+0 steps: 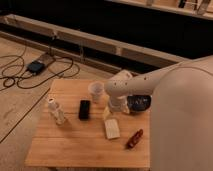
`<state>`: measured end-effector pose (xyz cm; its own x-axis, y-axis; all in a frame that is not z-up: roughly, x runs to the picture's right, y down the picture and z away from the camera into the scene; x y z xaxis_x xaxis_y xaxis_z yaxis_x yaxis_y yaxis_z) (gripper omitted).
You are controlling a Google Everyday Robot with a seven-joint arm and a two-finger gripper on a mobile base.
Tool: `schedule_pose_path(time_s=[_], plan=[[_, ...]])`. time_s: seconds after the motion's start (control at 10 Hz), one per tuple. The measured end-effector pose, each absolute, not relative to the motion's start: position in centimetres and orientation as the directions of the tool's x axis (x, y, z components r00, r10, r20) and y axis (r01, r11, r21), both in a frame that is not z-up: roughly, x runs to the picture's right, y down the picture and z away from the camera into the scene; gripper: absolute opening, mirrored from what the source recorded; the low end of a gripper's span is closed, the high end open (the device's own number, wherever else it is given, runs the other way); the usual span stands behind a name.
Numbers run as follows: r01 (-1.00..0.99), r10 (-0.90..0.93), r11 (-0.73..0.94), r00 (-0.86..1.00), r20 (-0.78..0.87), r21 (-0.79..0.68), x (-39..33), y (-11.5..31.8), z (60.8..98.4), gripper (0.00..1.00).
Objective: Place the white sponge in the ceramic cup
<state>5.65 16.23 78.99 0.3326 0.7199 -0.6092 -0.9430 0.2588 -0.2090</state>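
Observation:
The white sponge (112, 128) lies flat on the wooden table (70, 142), right of centre. The ceramic cup (95, 91) stands upright near the table's far edge, up and to the left of the sponge. My gripper (108, 113) hangs from the white arm (135, 86), low over the table just above the sponge's far end and to the right of the cup. It holds nothing that I can see.
A black flat slab (84, 109) lies left of the sponge. A small white bottle (56, 110) stands at the left. A dark round bowl (138, 103) sits at the right behind the arm. A red packet (134, 139) lies at the front right. Cables lie on the floor at left.

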Motion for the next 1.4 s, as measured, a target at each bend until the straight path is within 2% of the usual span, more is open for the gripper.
schedule_pose_path(time_s=[0.4,1.1,1.2,1.4], plan=[[-0.937,0.696,0.264,0.348,-0.628,-0.227,3.9,20.3,80.1,0.8],[-0.942,0.691,0.26,0.336,-0.64,-0.214,3.9,21.7,83.2,0.8],[-0.943,0.692,0.258,0.332,-0.641,-0.21,4.0,21.8,83.5,0.77],[-0.945,0.691,0.253,0.326,-0.645,-0.206,4.0,21.9,83.8,0.59]])
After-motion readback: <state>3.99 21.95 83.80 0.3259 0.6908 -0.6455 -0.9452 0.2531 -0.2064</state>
